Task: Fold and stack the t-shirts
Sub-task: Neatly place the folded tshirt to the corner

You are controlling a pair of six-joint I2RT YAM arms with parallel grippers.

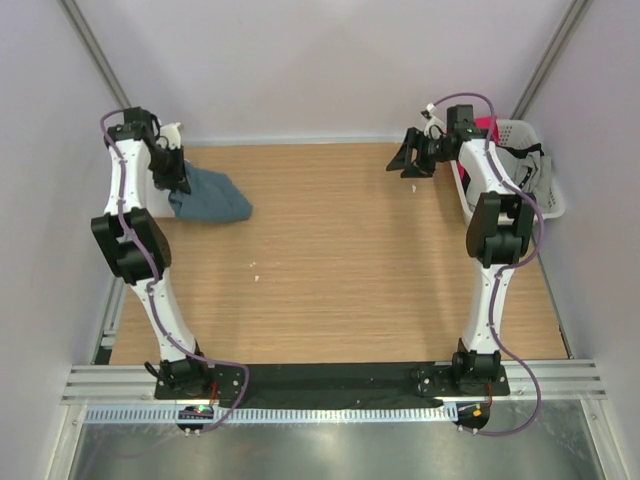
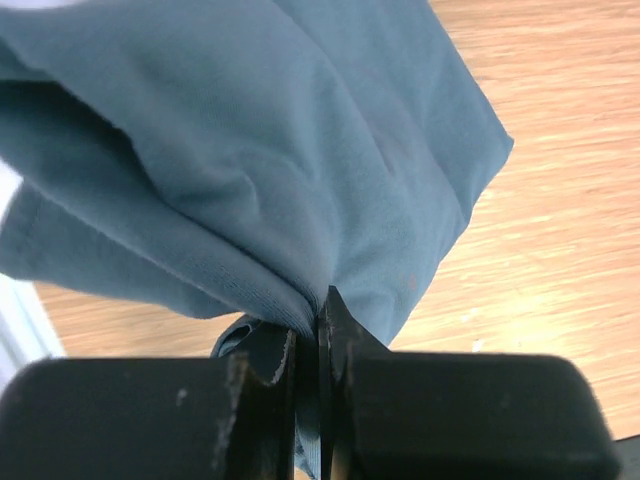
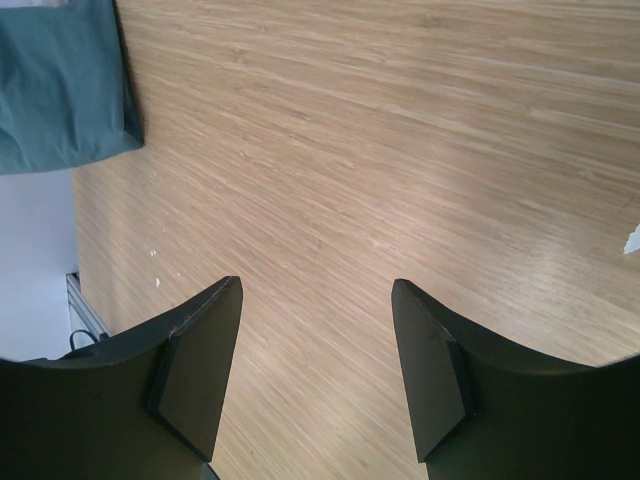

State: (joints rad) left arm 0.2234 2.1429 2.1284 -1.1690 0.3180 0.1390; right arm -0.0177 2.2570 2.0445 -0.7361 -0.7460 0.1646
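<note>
The left jaws pinch the slate-blue t-shirt (image 2: 300,150); right jaws wide, well apart.

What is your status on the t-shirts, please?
Left gripper shut on the slate-blue t-shirt, held up at far left, already folded. Right gripper open, empty, over bare table. Nothing in the way.
</note>
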